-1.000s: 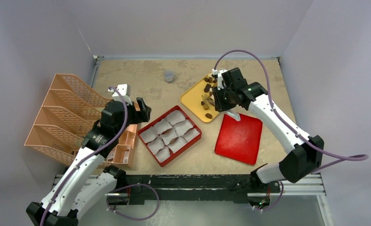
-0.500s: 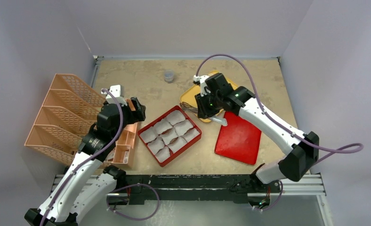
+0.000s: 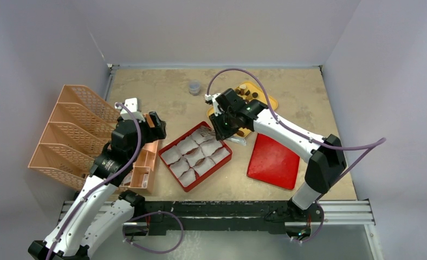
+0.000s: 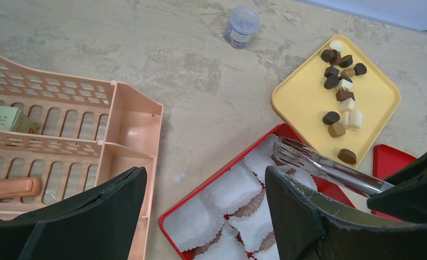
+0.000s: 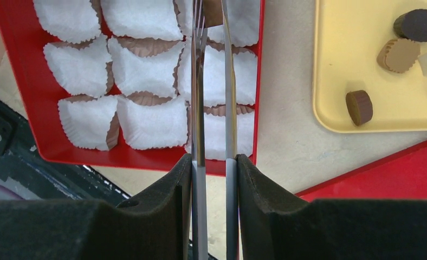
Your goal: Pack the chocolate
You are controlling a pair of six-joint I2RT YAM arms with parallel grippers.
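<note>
The right gripper (image 5: pixel 214 162) is pressed together on the handles of a pair of metal tongs (image 5: pixel 198 81). Their blades reach out over the far corner of the red box (image 5: pixel 13 92), and a small brown piece seems to be pinched between the tips, though they run off the edge of the wrist view and I cannot be sure. The left gripper (image 4: pixel 200 216) is spread wide and holds nothing, hovering over the near end of the peach organizer (image 4: pixel 130 124). The white paper cups (image 5: pixel 141 19) filling the box look empty wherever their insides show, so I judge the packing barely begun. Nearly all the chocolate (image 4: pixel 338 89) lies loose on the yellow tray (image 4: pixel 309 103) just beyond the box — dark, light brown and cream pieces clustered toward its far side, with a few strays nearer. What is left, then, is piece after piece carried across the short gap, and most likely the red lid (image 3: pixel 273 160), lying flat to the right of the box, set on at the end. A small jar (image 4: pixel 241 24) stands well apart toward the back of the table (image 4: pixel 146 49), clear of the route. The cups are crumpled against each other and may shift under the tongs — little else stands in the way.
</note>
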